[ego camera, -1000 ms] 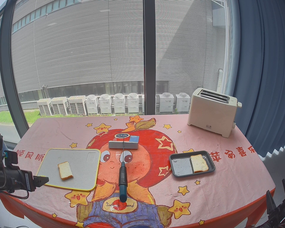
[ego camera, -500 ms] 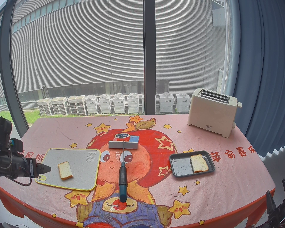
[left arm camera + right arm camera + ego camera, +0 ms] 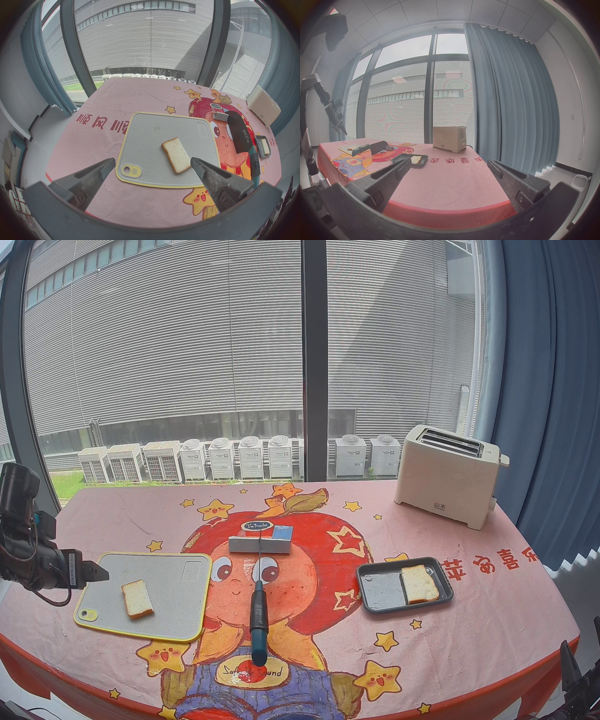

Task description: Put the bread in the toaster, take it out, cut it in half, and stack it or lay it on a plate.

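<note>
A half slice of bread (image 3: 137, 599) (image 3: 176, 154) lies on the grey, yellow-rimmed cutting board (image 3: 172, 574) (image 3: 150, 134) at the left. Another half slice (image 3: 419, 583) lies in the dark tray (image 3: 381, 591) at the right. The cream toaster (image 3: 447, 474) stands at the back right, its slots empty. A blue-handled knife (image 3: 258, 615) lies mid-table with its blade toward a grey holder (image 3: 260, 544). My left gripper (image 3: 105, 574) (image 3: 152, 161) hangs open above the board's left edge, short of the bread. My right gripper (image 3: 449, 163) is open, low off the table's front right corner.
The table carries a pink cartoon cloth (image 3: 350, 640) up to a large window. A blue curtain (image 3: 550, 396) hangs at the right behind the toaster. Bare cloth lies along the front edge.
My left gripper has risen and moved farther from the front edge, staying beside the board's left end. Bread, knife, tray and the right arm have not moved.
</note>
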